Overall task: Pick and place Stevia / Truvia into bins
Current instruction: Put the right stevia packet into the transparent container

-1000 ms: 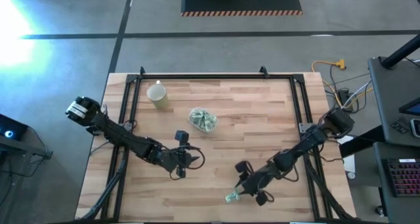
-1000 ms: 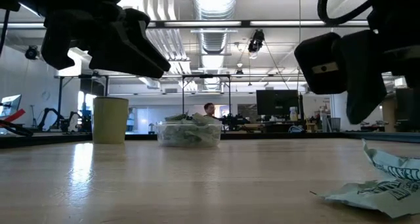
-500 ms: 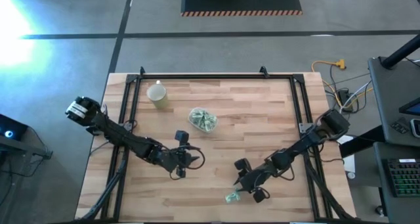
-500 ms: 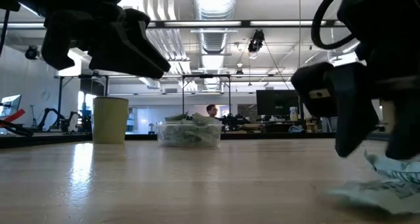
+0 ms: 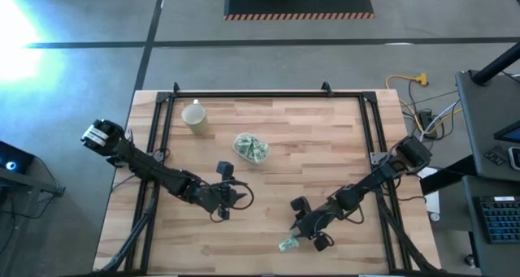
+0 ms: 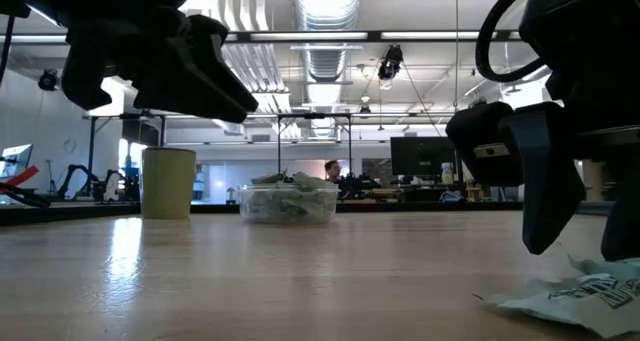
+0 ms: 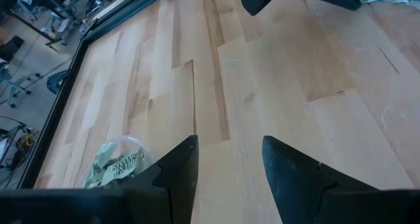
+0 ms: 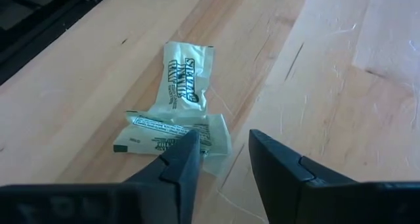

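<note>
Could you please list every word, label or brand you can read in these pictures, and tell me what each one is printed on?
"STEVIA": green print on the upper sachet ahead of the right gripper.
Lower sachet: lines of small print, too small to read.
Sachets in the clear tub: dark lettering, too blurred to read.
Sachet in the low view: dark print, too blurred to read.

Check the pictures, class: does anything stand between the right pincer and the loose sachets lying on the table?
Nothing visible does. The right pincer hangs open just above the two pale green-and-white paper sachets on the wooden table, with only bare wood around them.
</note>
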Motion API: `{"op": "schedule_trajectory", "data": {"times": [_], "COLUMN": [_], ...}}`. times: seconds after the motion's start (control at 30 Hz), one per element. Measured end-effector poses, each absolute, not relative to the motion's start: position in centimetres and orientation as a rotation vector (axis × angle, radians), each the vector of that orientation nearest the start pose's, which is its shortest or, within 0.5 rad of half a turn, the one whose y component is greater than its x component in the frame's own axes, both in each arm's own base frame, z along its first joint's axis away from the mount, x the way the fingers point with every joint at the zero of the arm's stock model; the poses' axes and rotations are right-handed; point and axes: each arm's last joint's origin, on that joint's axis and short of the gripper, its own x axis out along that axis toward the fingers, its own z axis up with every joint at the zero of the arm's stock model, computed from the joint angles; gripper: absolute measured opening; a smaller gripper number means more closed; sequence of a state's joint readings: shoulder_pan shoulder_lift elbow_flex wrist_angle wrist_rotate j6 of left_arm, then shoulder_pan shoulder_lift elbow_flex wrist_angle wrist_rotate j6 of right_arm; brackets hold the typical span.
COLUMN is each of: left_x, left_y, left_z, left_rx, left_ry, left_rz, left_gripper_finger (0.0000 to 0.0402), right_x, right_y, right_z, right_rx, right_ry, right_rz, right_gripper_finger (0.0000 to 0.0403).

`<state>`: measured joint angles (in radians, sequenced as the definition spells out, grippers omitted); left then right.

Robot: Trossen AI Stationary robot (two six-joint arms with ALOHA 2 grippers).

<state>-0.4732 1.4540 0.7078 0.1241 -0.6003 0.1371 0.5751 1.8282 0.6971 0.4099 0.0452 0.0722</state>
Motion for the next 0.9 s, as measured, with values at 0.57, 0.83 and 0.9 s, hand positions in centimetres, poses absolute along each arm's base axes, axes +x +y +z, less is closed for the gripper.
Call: {"op": "schedule_trajectory", "data": {"times": [0.57, 0.83, 0.9], "left_x": [26.00, 25.99, 25.99], "left_y": [-11.47, -11.47, -11.47], "left_z": [18.91, 18.90, 18.90], "left_rx": [0.457, 0.457, 0.458], "left_ry": [0.553, 0.555, 0.555], "left_rz": [0.086, 0.086, 0.086], "left_gripper_finger": [0.0153, 0.0153, 0.0153], "right_x": [26.79, 26.54, 26.53], "right_y": [16.62, 16.34, 16.33], "right_z": [9.77, 9.75, 9.75], "right_rx": [-0.161, -0.152, -0.157], "right_ry": [0.750, 0.796, 0.796], "right_rz": [0.445, 0.405, 0.408], "right_gripper_finger": [0.0063, 0.0044, 0.0035]}}
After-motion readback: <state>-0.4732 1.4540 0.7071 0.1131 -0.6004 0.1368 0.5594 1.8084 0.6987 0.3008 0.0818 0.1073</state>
